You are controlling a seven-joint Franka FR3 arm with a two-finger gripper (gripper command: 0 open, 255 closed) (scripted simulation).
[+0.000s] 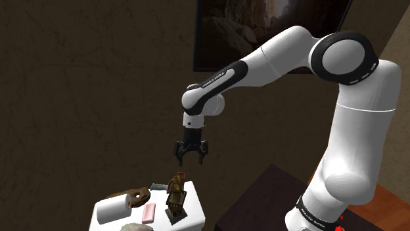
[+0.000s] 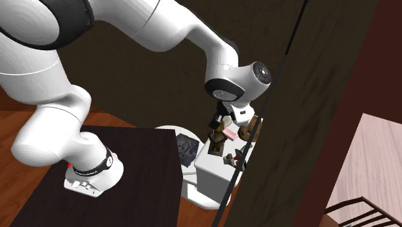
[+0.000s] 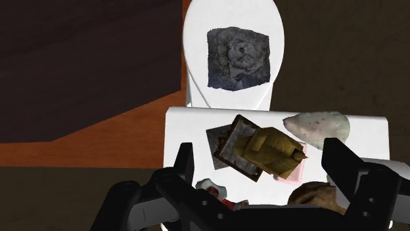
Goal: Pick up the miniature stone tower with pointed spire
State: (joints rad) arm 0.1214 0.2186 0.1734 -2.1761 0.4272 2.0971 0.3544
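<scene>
The miniature tower [image 1: 176,193] is brownish-gold with a pointed spire and stands on a dark square base on a white tank top [image 1: 192,216]. My gripper [image 1: 190,154] hangs open a short way above it, slightly toward the shoulder view's right. In the wrist view the tower [image 3: 266,149] lies between and beyond the two spread fingers [image 3: 184,163], which touch nothing. From the second exterior view the tower [image 2: 219,135] shows just under the wrist.
Around the tower on the white top are a pink block [image 1: 148,212], a brown rounded object [image 1: 136,195], a white roll [image 1: 112,210] and a pale stone-like lump [image 3: 317,126]. A dark grey square [image 3: 239,57] lies on the white oval lid beyond. A dark wall stands close behind.
</scene>
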